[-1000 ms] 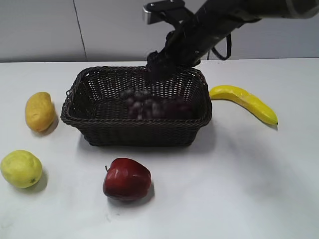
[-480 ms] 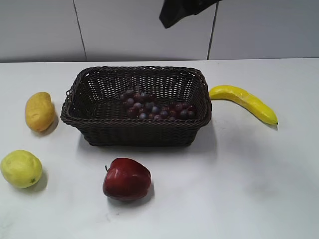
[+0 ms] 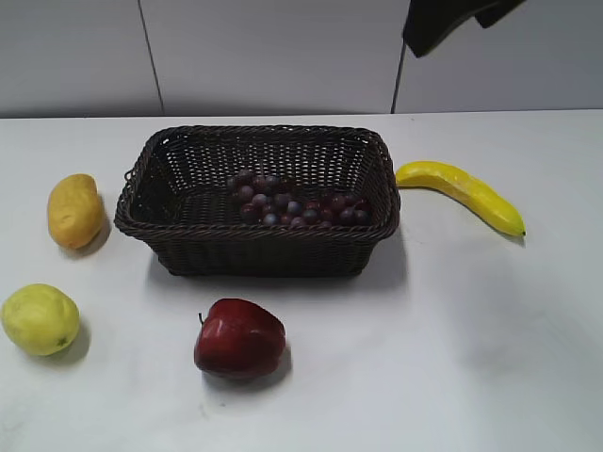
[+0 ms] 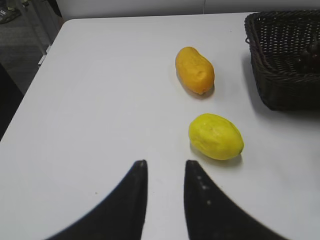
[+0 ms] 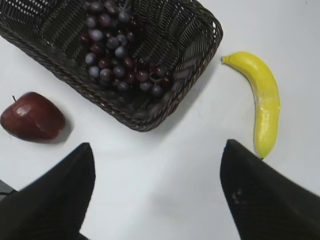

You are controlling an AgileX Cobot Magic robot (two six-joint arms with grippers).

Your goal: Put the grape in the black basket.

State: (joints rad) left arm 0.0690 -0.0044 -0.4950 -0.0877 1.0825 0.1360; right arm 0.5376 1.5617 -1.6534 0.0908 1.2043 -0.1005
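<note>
- The long bunch of small dark red and purple grapes (image 3: 297,204) lies on the floor of the big dark brown woven basket (image 3: 170,231). It sits toward the right side, so the job looks done.
- The right gripper (image 5: 157,187) is high above the white table (image 3: 452,358), up and to the right of the basket. From there it is clear of the basket.
- Its two black jaws are wide apart. Nothing is between them and they touch nothing.
- The left gripper (image 4: 162,192) hangs over a bare bit of table, off to the left, out of the way.
- Its jaws are a little apart, with only a thin gap. They hold nothing.
- The round yellow lemon (image 4: 216,136) and the orange-yellow mango (image 4: 195,70) lie near it, not touching.
- The shiny red apple (image 3: 239,339) sits in front of the basket, and the long yellow banana (image 3: 462,193) lies just beside its right end.
</note>
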